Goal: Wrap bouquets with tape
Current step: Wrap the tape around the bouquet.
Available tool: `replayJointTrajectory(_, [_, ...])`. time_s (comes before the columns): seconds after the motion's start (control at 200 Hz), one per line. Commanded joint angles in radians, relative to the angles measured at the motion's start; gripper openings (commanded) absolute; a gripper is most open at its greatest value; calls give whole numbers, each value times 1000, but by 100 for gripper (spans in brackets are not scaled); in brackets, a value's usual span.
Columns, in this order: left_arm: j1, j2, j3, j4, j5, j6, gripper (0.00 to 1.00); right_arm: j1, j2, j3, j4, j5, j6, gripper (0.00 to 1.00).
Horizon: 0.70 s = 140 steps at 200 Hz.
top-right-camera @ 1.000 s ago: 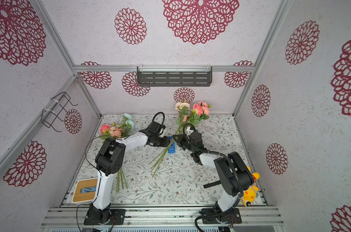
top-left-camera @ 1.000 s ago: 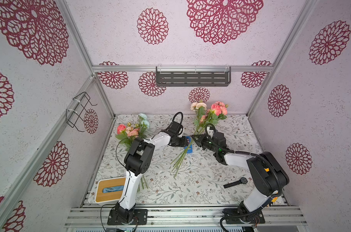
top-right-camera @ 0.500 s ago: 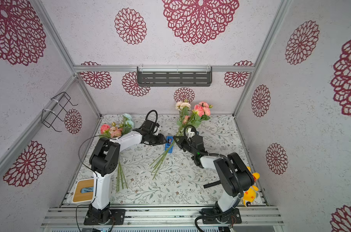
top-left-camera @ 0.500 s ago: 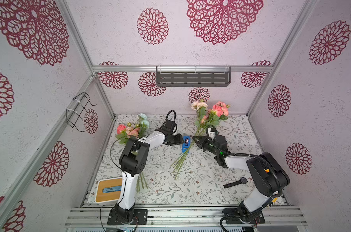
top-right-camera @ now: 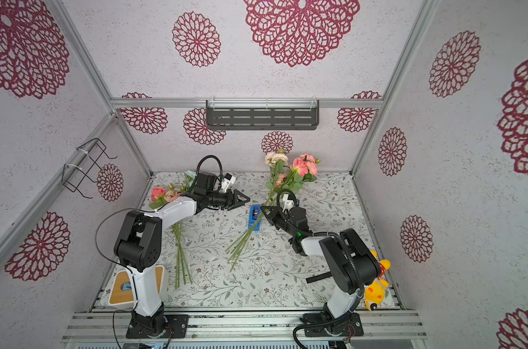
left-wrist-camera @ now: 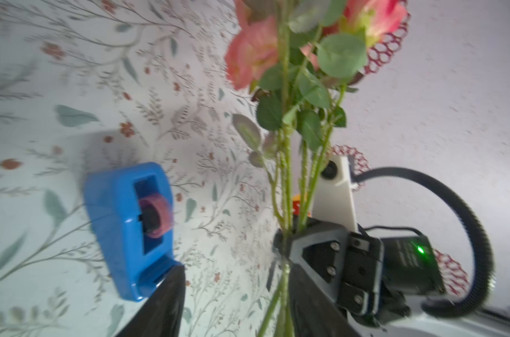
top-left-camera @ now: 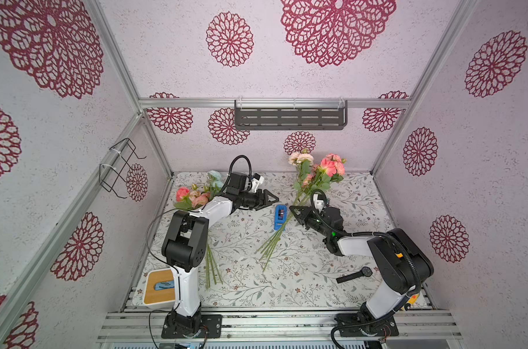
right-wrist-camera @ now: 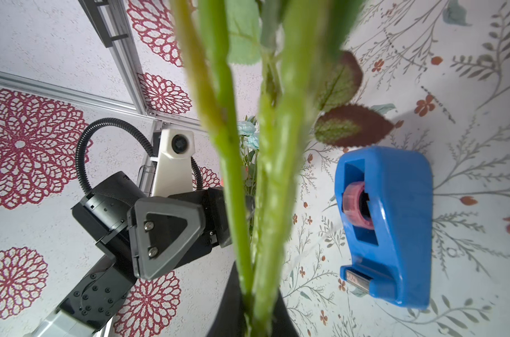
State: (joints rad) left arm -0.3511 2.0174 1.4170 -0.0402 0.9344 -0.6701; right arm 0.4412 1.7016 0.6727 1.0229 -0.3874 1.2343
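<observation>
Left pincer (top-left-camera: 272,200) backed off; blue tape (top-left-camera: 280,217), pink roll.

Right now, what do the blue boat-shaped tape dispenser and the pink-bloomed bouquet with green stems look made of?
Blue boat-shaped tape dispenser: likely moulded hard plastic, glossy; uniform colour, rounded edges, bright highlights.
Pink-bloomed bouquet with green stems: probably artificial; stems look like smooth waxy plastic, evenly green; leaves seem matte fabric with neat serrated edges. Blooms too blurred to tell.

Left bouquet's stems partly hidden behind left arm (top-left-camera: 217,209).
</observation>
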Motion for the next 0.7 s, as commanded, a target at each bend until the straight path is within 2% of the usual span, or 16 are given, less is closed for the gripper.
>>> replayJointTrajectory(0.0, [-18, 47, -13, 80, 185, 22, 59, -2, -15, 15, 161, 7, -21, 0])
replayJointTrajectory(0.17, [-70, 87, 62, -117, 196, 194, 56, -1, -11, 17, 162, 5, -18, 0])
replayJointTrajectory(0.22, [-80, 82, 43, -55, 208, 165, 54, -1, -12, 18, 161, 5, -17, 0])
replayJointTrajectory(0.32, [-91, 68, -23, 175, 210, 20, 53, -1, -14, 21, 156, 4, -18, 0])
replayJointTrajectory(0.435, [-103, 84, 7, 105, 184, 54, 49, 0, -12, 24, 148, 2, -21, 0])
replayJointTrajectory(0.6, [-128, 95, 40, -16, 131, 141, 37, 2, -8, 29, 150, 2, -17, 0])
replayJointTrajectory(0.695, [-130, 80, 39, -40, 92, 161, 24, 5, -8, 28, 145, 0, -19, 0])
